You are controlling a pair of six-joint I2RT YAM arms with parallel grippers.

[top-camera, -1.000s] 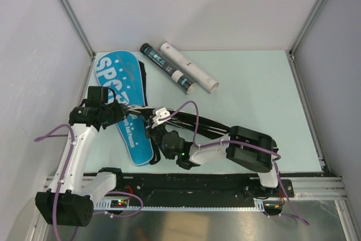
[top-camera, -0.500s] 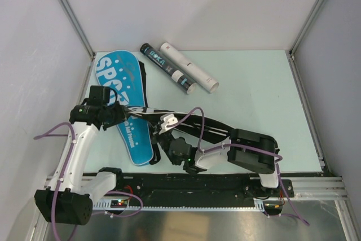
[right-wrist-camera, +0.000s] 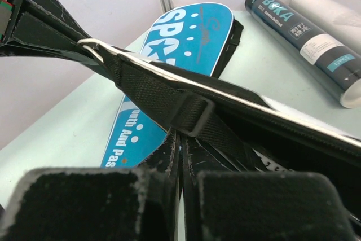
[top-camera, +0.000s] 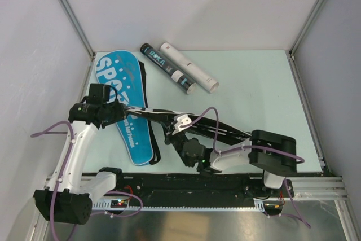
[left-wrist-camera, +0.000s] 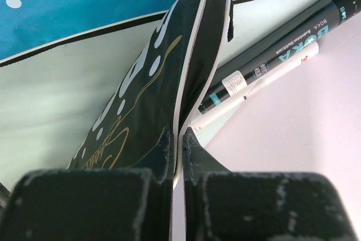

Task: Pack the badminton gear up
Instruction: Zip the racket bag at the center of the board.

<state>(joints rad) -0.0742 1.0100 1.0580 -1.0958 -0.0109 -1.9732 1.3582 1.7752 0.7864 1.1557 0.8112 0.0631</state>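
Slip risk: I have the black bag (top-camera: 155,115) pinched by a thin rim at the left end and by the strap (right-wrist-camera: 163,97) further along. If the two arms pull apart or twist against each other, I expect one pinch to slide off and that end to drop onto the blue bag (top-camera: 115,71).
Snag risk: the strap's plastic buckle sits right by the right fingers in the right wrist view. A pull on the strap alone could tilt the bag rather than carry it.
Collision risk: the arms are close together over the blue bag's near half, with cables looping between them. A careless swing could hook a cable or drag the blue bag across the table (top-camera: 254,94).
Black bag, place: raised off the table, one end over the blue bag's middle, the rest reaching out to that bag's right.
Long axis: roughly left to right and slightly toward me, crossing the blue bag, which lies front to back.
Pose: turned on edge in the left wrist view.
Left gripper (top-camera: 120,112): fingers narrow, clamped on the black bag's white-piped edge.
Right gripper (right-wrist-camera: 180,145): fingers narrow, closed on the strap.
Tubes: a black tube (top-camera: 167,75) and a white tube (top-camera: 189,67) lie side by side just right of the blue bag's far end, untouched.
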